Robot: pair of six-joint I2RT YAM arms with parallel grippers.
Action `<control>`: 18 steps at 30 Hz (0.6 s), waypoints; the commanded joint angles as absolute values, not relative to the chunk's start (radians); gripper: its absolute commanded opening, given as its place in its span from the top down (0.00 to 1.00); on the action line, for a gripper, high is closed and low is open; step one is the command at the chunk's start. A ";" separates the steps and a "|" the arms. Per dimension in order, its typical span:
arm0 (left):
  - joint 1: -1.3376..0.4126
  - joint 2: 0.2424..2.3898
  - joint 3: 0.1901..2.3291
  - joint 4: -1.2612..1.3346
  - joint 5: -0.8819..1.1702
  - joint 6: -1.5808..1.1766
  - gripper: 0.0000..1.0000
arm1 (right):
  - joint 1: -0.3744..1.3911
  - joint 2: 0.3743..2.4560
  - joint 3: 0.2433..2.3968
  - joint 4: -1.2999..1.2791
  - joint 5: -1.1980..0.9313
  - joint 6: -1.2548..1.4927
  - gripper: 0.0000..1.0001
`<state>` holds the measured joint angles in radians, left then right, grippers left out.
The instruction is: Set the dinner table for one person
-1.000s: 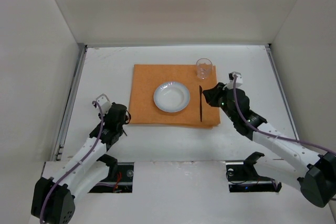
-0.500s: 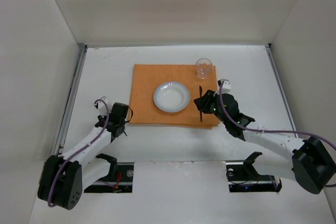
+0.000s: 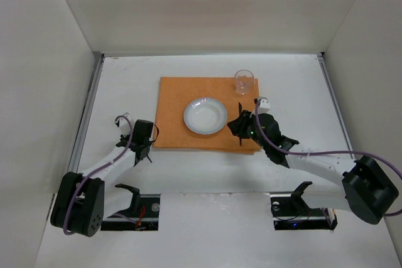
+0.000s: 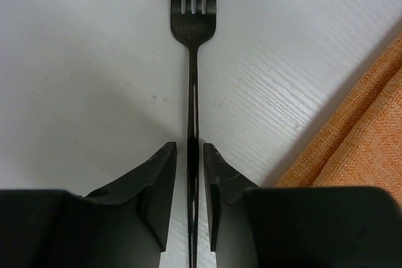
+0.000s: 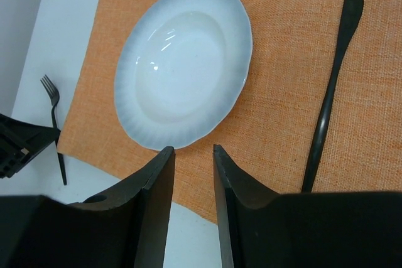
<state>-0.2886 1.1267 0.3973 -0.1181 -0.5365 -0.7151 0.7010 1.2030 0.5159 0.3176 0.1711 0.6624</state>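
Fingers [image 4: 157, 180] of my left gripper [image 4: 190, 147] flank the thin handle of the fork [image 4: 193, 4], flat on the dinner table [image 4: 94, 61] beside the orange mat [image 4: 370, 142], clamped or not I cannot tell, while my right gripper [image 5: 193, 150] hangs empty, slightly apart, and a shallow pinch could let the fork swivel or drop.

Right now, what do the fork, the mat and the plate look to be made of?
Black four-tined fork: probably metal with a dark matte coating; it is thin and rigid, with a faint sheen along the handle.
Orange rectangular mat: woven cloth, with a coarse visible weave and a soft edge.
White scalloped round plate: likely glazed ceramic, given the glossy highlights in the well, though it could be melamine.
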 commanded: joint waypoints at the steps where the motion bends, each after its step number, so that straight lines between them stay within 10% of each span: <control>1: -0.278 1.141 0.414 -0.098 -0.517 -0.699 0.80 | 0.699 1.187 0.537 0.382 0.173 0.667 0.63; 18: -0.398 0.884 0.607 -0.268 -0.563 -0.566 0.96 | 0.620 1.137 0.494 0.379 0.183 0.681 0.50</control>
<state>-0.3511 0.9165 0.4995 -0.2127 -0.5266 -0.6384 0.6228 1.1534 0.5022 0.3229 0.1722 0.6754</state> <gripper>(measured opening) 0.074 0.496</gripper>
